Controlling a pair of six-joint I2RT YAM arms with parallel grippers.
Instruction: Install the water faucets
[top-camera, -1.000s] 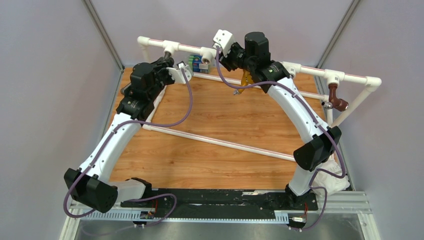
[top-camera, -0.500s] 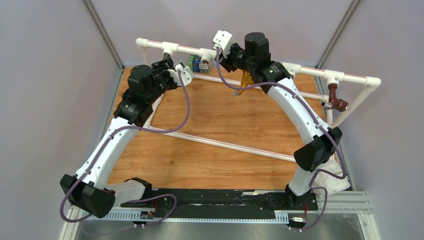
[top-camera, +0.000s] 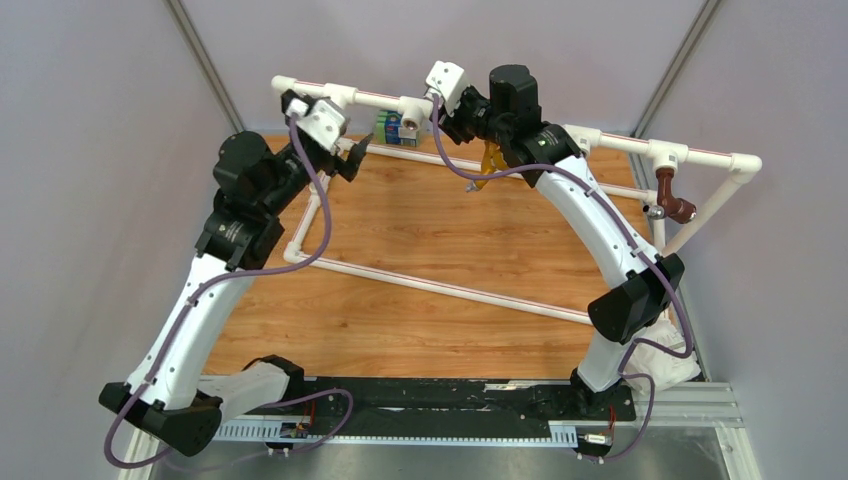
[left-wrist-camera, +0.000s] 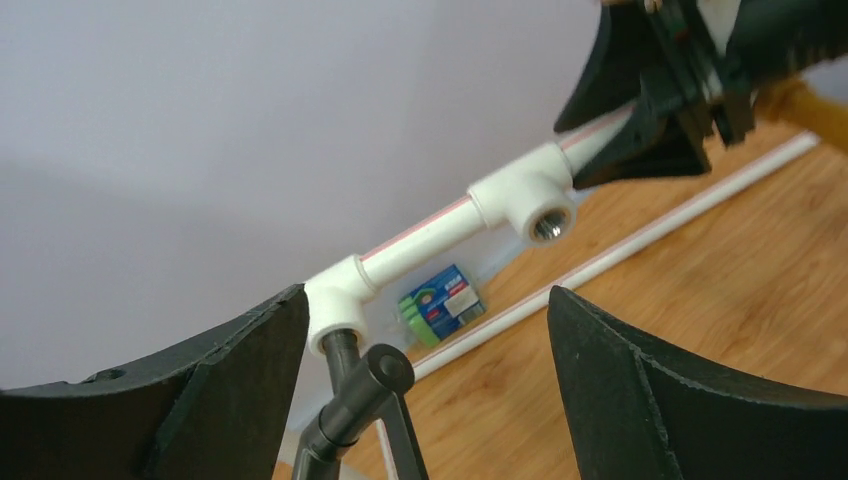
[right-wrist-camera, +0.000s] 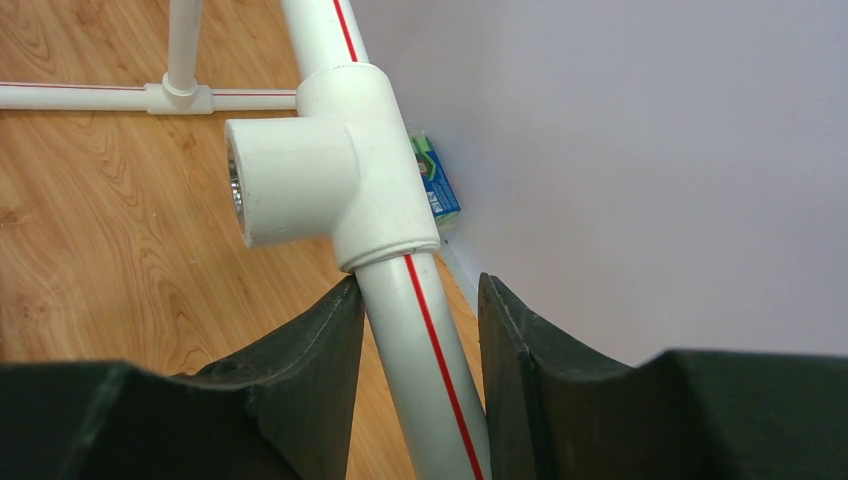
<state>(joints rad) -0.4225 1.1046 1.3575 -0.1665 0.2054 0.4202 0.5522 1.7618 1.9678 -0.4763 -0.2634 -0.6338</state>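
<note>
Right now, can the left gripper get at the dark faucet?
Probably yes: the left gripper is open and the dark faucet sits straight ahead of it, with nothing between. The right gripper holds the white pipe farther along, clear of it.

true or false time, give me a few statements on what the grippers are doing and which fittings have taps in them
1. The left gripper is clamped on the dark faucet. False: its jaws stand wide open and touch nothing. The faucet's end sits in a white fitting.
2. The right gripper is closed on the white pipe. True.
3. The tee just beyond the right gripper has a tap screwed into its socket. False: the threaded socket is empty.
4. A brown tap is mounted at the far right of the top view. True.
</note>
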